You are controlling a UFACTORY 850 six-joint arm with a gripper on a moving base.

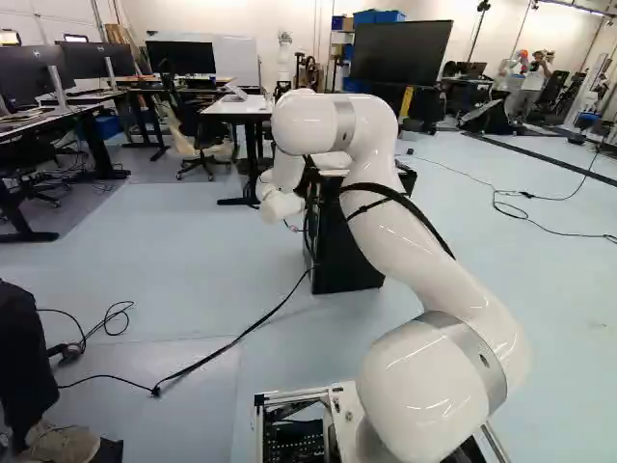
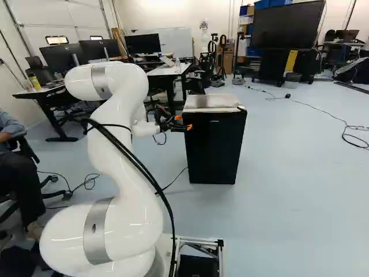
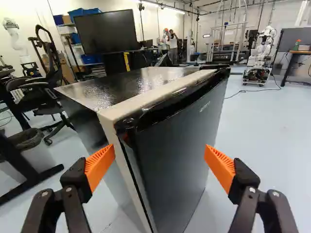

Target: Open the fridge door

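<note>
Wrist view: fridge door ahead of end effector, two fingers spread wide.

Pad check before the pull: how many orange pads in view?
2, both on the gripper: one orange pad by the fridge's side wall, the other by its door's far edge.

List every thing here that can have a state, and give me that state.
Boxy black fridge: upright.
Flat dark rectangular fridge door: shut, by all appearances.
Black two-fingered gripper with orange pads: open wide.
Glossy white jointed arm: bent, reaching toward the fridge.
Large flat black screen: dark.
</note>
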